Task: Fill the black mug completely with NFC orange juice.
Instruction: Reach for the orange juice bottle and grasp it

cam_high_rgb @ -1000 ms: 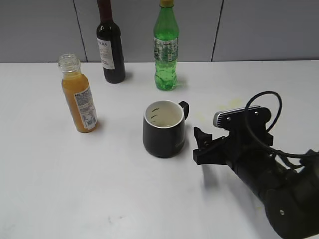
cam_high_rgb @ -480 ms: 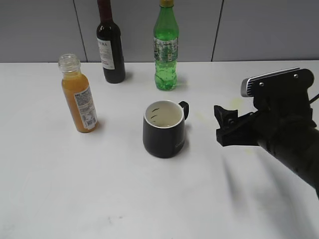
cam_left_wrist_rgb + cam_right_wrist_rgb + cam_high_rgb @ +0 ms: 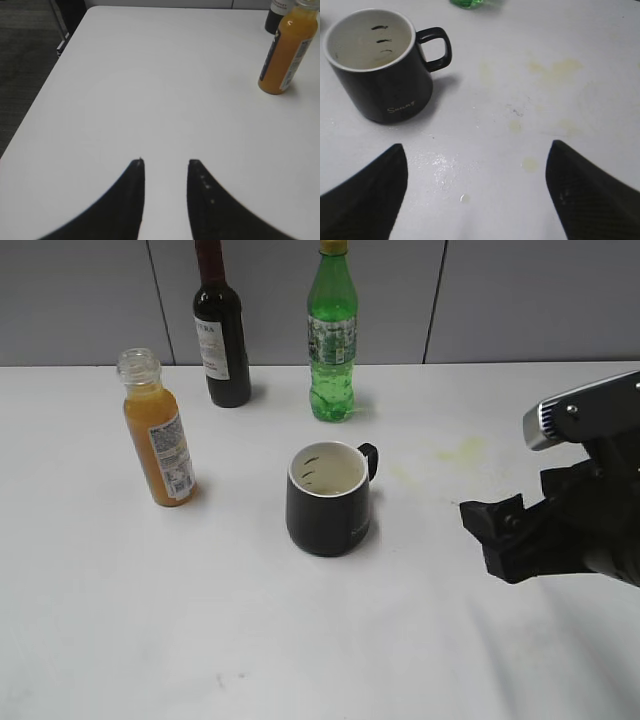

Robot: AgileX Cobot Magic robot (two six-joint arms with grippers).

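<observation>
While the black mug (image 3: 329,499) stood upright near the middle of the white table (image 3: 200,620), we saw that it held no juice, only a few dark marks on its white interior. Its loop handle pointed toward the back right in the exterior view, and pale lettering showed low on its side in the right wrist view. The NFC orange juice (image 3: 157,455) sat in its capless clear bottle well to the mug's left, upright and nearly full. Behind them, near the wall, stood a dark wine bottle (image 3: 222,330) and a green soda bottle (image 3: 332,335), side by side but apart. The right gripper (image 3: 475,195) hovered to the right of the mug, clear of it, with its jaws spread wide and holding nothing. The left gripper (image 3: 166,172) hung over bare table with its jaws only narrowly parted, also holding nothing. We noticed faint yellowish stains (image 3: 555,67) on the table right of the mug.
</observation>
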